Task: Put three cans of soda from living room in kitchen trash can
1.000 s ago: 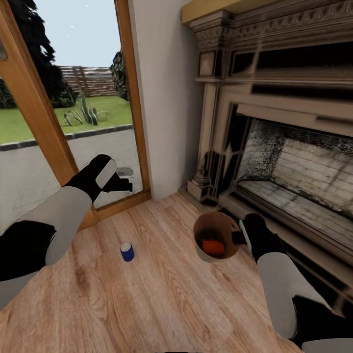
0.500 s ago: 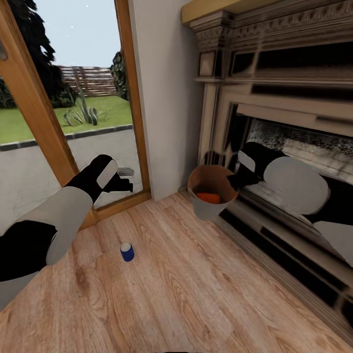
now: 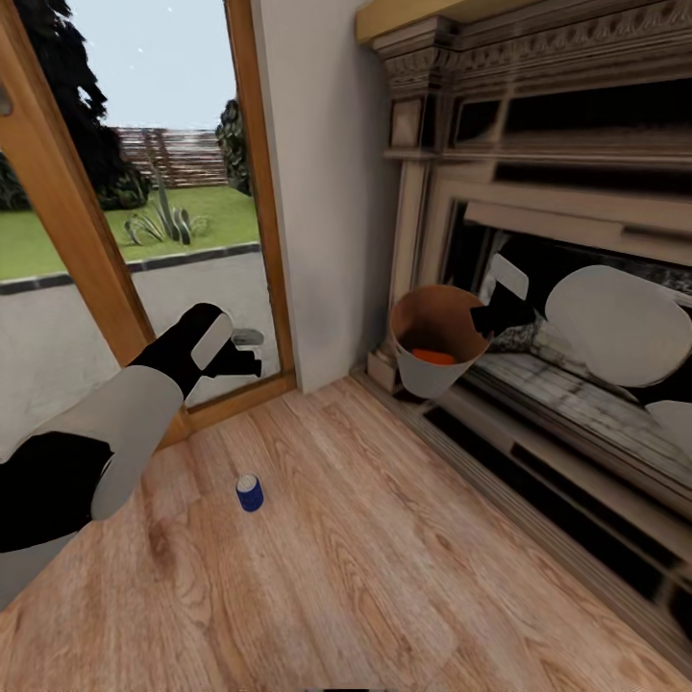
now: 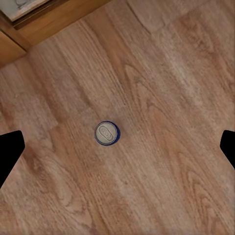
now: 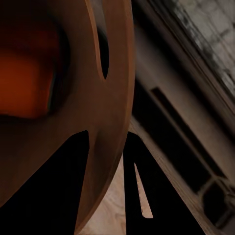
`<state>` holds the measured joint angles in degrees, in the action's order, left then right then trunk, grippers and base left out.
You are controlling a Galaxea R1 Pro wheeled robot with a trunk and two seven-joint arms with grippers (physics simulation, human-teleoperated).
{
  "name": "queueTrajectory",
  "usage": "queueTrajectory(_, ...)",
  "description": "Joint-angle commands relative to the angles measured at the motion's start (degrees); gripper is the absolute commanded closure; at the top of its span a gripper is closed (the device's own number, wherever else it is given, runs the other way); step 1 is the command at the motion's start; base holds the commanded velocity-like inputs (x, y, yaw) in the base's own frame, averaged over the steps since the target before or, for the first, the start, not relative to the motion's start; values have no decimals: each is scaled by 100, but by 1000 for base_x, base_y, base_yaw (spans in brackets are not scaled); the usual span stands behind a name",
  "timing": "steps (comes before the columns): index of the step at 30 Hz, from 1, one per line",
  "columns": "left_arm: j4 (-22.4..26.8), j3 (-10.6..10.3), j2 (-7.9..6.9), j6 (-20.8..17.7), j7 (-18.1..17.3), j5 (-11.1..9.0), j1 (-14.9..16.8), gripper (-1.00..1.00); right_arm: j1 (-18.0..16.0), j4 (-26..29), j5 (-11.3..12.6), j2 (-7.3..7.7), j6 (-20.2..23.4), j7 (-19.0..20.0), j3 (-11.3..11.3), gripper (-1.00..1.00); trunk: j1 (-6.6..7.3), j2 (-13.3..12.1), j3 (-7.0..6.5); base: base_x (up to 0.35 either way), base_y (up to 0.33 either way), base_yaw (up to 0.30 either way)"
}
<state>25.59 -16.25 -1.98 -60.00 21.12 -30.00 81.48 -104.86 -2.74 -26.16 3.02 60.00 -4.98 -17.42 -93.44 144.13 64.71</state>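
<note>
Right arm is cut off by the edge of the head view, and the right gripper (image 3: 488,317) is partly hidden behind the bin's rim; in the right wrist view the bin wall is a blurred brown sheet w/ dark fingers (image 5: 58,191) either side of it, so it's clamped on the rim. The bin (image 3: 434,373) hangs tilted in the air in front of the fireplace (image 3: 538,173), off the wood floor (image 3: 365,577); pale grey outside, coppery inside. Orange shows at the bottom (image 3: 433,357); can't tell if that's one can or two, shapes too blurred. Count of cans clearly seen: one blue can (image 3: 250,493), upright on the floor, well apart from the fireplace, towards the glass door (image 3: 144,192); silvery top w/ pull tab shows in the left wrist view (image 4: 106,133). Left gripper (image 3: 242,363) hovers above the floor, near the door's wooden frame, further from the fireplace than the bin; fingers wide apart, black tips (image 4: 10,154) at both edges of the wrist view, nothing between them but floor and the can far below; holds nothing.
</note>
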Motion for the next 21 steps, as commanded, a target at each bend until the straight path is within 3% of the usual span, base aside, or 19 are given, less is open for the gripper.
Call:
queueTrajectory(1,-1,0,0,0,-1,2,0,-100,-6,7,24,1,0,7,-44,100,-1,3,22,0,0,0)
queueTrajectory(14,2,6,4,0,-1,3,0,-100,7,11,23,-18,0,-4,-41,100,-34,20,310,0,0,0)
queueTrajectory(21,9,5,10,0,5,2,0,-100,-3,18,23,-74,0,-12,247,100,-52,30,465,0,0,0)
